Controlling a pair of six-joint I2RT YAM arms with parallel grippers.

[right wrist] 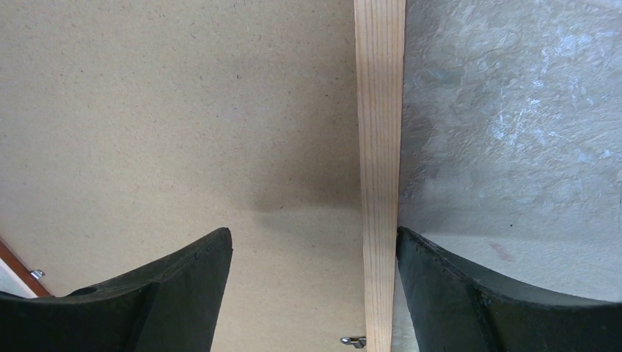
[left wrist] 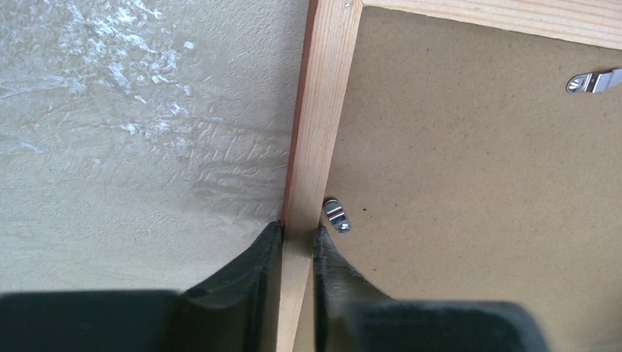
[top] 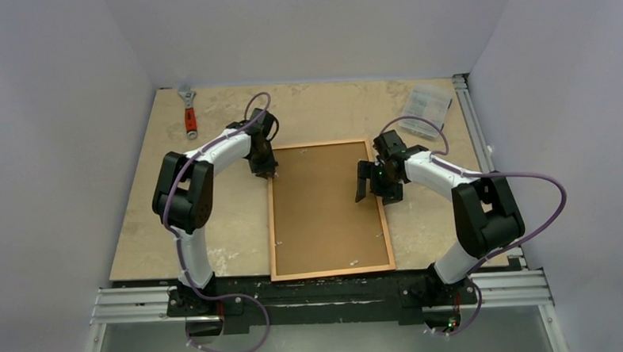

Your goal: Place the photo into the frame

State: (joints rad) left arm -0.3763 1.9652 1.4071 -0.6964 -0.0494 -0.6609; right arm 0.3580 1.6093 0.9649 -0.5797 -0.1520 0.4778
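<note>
A pale tan bench (top: 215, 228) inside grey-white walls, with a thin wooden frame (top: 332, 273) lying face down at its middle, between two robot arms.
The frame's near rail sits close to the bench's front edge. A plain brown panel (top: 326, 215) fills it, the frame's backing board, and no photo shows. The left gripper (left wrist: 299, 233) is closed onto the frame's left rail near the far corner, one finger outside and one inside, beside a small metal clip (left wrist: 336, 215). The right gripper (right wrist: 314, 246) has its jaws wide apart, straddling the right rail and holding nothing. The frame looks light and stiff but slender, so it may twist if lifted by one rail. The rails are the place to pinch, and the panel could slip out if tilted.
</note>
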